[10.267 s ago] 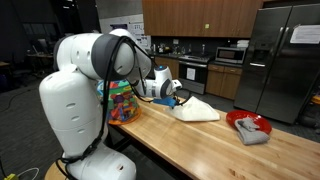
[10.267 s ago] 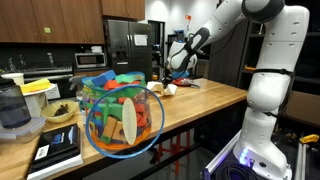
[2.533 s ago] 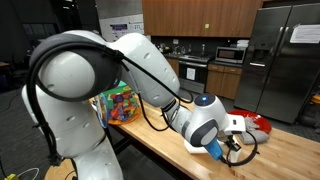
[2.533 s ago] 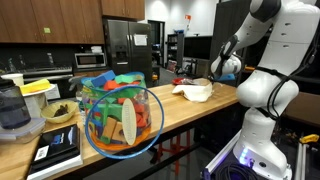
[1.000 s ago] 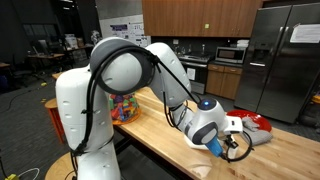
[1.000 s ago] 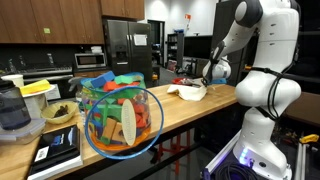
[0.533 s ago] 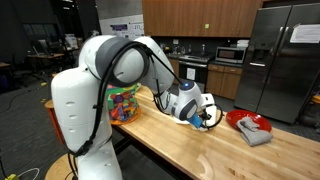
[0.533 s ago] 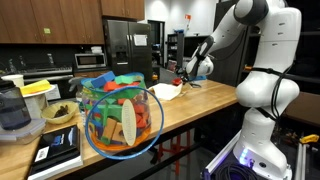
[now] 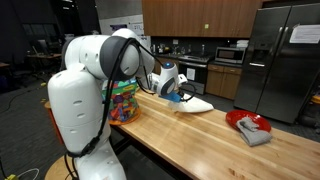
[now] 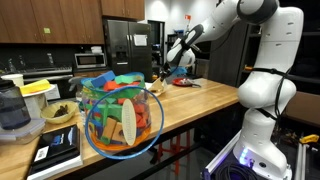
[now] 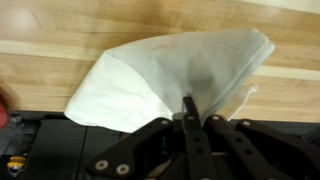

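**End effector clamped on a white cloth at the tabletop**

In an exterior view, the end effector [image 9: 178, 93] hangs low over the wooden tabletop [image 9: 190, 140], holding a white cloth [image 9: 197, 104] that hangs from it toward the wood. Farther right, well apart from the cloth, a red plate [image 9: 240, 118] sits with a gray rag [image 9: 253, 132] on it. Just right of the arm's base stands a tub of colored blocks [image 9: 122, 103].

In an exterior view from the tabletop's end, the same tub [image 10: 120, 118] fills the near foreground. The end effector [image 10: 168, 68] is at the far end of the tabletop [image 10: 205, 98], with the pale cloth [image 10: 159, 88] just below it, though it is small and hard to read there.

In the wrist view, the fingers [image 11: 188, 118] are pressed together on the near edge of the cloth [image 11: 170, 65], pinching a fold of it. The rest of the fabric fans out above the wood [image 11: 60, 40] beyond them.
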